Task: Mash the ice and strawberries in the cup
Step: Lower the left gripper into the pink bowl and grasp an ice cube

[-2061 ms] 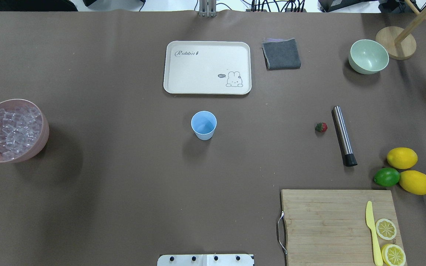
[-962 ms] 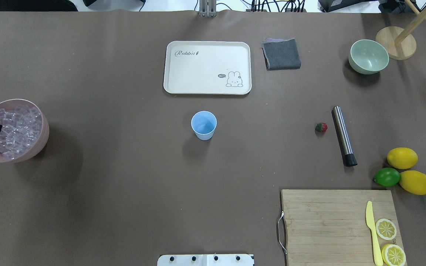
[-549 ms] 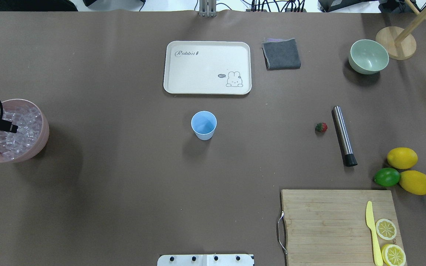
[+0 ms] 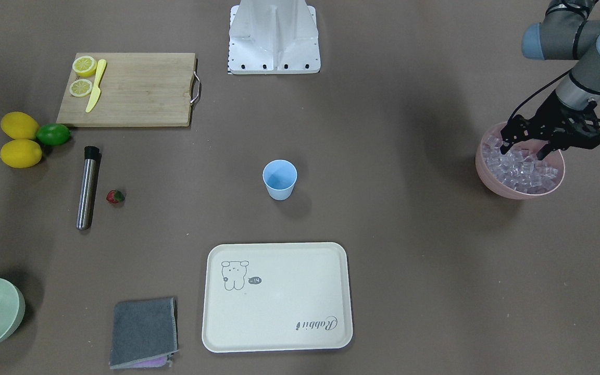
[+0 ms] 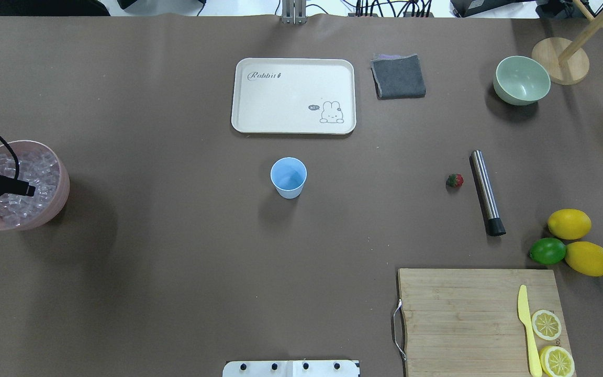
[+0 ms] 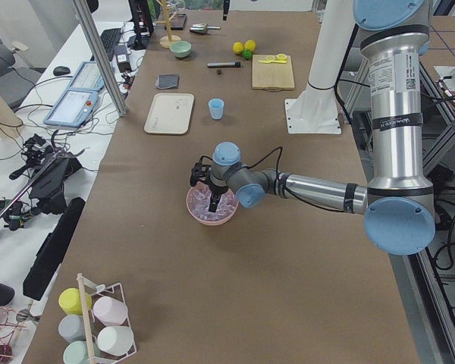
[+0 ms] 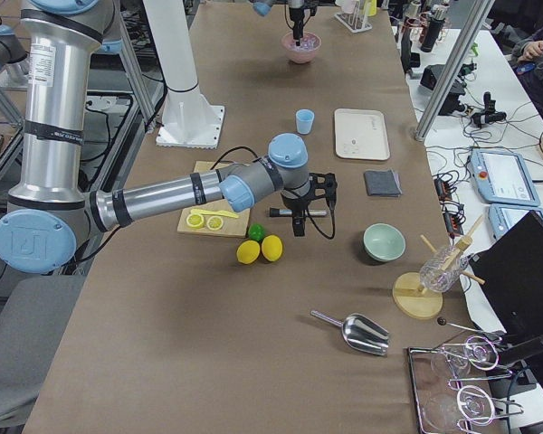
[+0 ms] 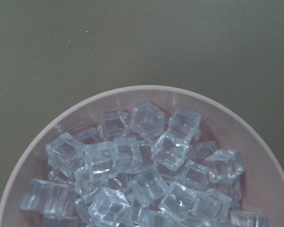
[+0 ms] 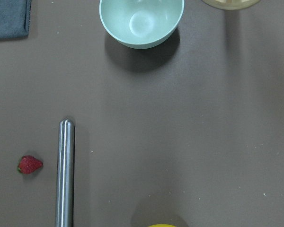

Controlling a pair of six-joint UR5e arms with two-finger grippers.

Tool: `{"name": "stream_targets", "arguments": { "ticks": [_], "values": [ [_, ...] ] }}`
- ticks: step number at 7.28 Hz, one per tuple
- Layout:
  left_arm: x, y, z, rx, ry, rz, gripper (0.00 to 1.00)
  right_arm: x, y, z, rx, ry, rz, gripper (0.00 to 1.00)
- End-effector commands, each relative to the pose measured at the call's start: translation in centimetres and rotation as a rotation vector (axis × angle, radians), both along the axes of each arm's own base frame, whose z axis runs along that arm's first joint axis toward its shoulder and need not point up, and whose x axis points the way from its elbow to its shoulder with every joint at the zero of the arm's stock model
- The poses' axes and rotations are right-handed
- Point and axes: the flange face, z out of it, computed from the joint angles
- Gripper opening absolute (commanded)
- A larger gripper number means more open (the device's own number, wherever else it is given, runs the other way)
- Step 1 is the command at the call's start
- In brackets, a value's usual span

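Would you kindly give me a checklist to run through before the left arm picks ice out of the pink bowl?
1. Left gripper above the pink bowl: ok, it hangs over the ice.
2. Its jaws open: ok, spread wide in the front-facing view.
3. Jaws touching a cube: cannot tell; the left wrist view shows no fingertips.
4. Cup upright and empty at mid-table: ok.
5. Strawberry free on the table, beside but apart from the metal muddler: ok.
6. Right gripper open: ok, seen from the side view.
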Motion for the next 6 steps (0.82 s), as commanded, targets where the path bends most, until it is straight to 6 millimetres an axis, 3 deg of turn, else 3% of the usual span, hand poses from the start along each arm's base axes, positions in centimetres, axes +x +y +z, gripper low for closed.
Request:
{"name": "stream_targets", "arguments": {
  "ticks": [1, 6],
  "values": [
    [0.62, 0.30, 0.31, -0.004, 0.015, -0.004, 0.95, 0.00, -0.01, 0.02, 0.001, 0.002, 0.001, 1.00],
    [0.74, 0.39, -0.01, 0.011, 0.027, -0.001, 0.88, 0.00, -0.04, 0.17, -0.002, 0.003, 0.001, 1.00]
  ]
}}
